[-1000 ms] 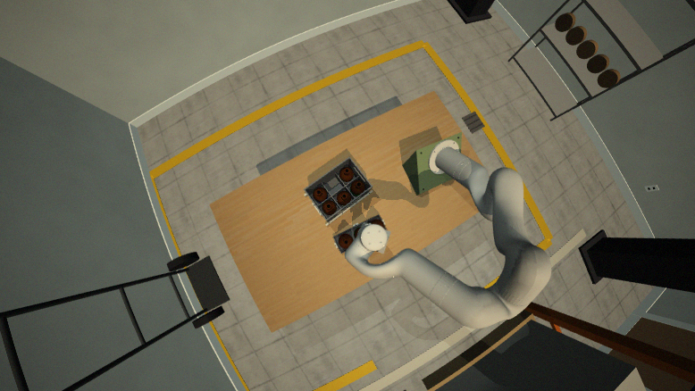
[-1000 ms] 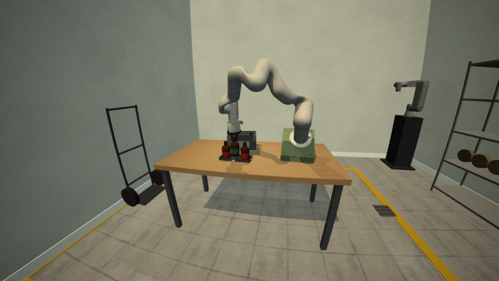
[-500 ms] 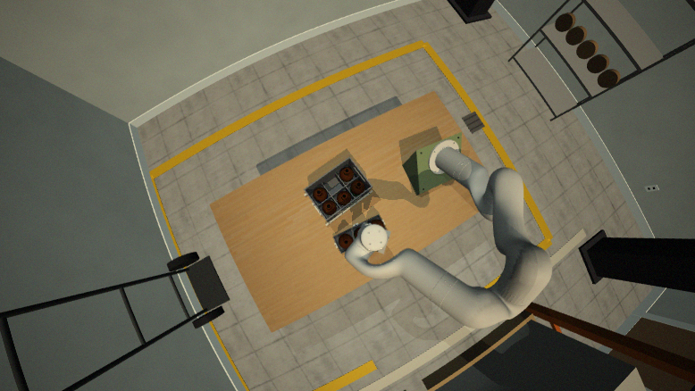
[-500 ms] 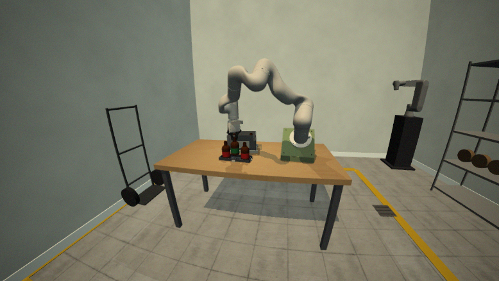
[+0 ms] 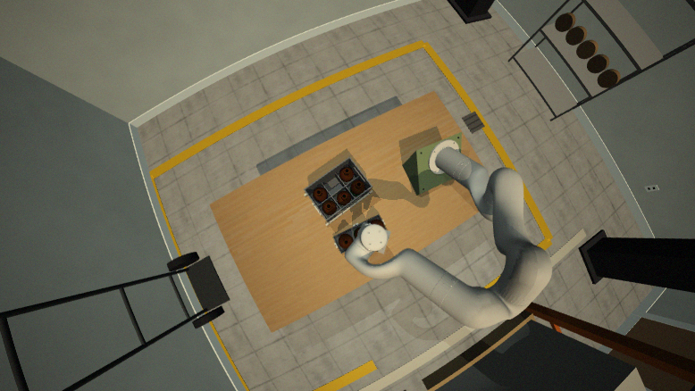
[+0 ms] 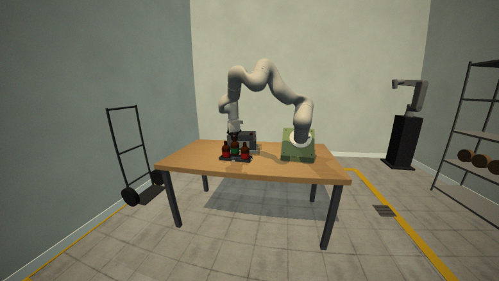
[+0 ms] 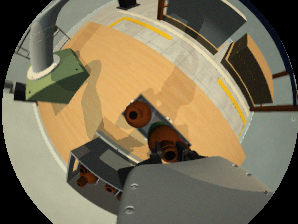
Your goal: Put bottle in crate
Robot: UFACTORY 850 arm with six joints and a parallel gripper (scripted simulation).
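A grey crate point(image 5: 338, 189) stands mid-table with several brown bottles and one empty slot point(image 5: 331, 183). It also shows in the wrist view point(image 7: 100, 165). In front of it is a dark tray point(image 6: 235, 158) with three brown bottles. My gripper point(image 6: 233, 135) comes straight down over the middle one and is shut on the neck of the green-labelled bottle point(image 6: 234, 147), whose top stands a little higher than its red-labelled neighbours point(image 6: 226, 149) point(image 6: 244, 151). In the overhead view my wrist point(image 5: 373, 237) hides most of the tray. The wrist view shows the held bottle point(image 7: 162, 139) and another bottle point(image 7: 136, 115).
The green robot base point(image 6: 297, 145) stands on the table to the right of the crate. A hand truck point(image 6: 134, 156) stands left of the table, a shelf rack point(image 6: 474, 139) at far right.
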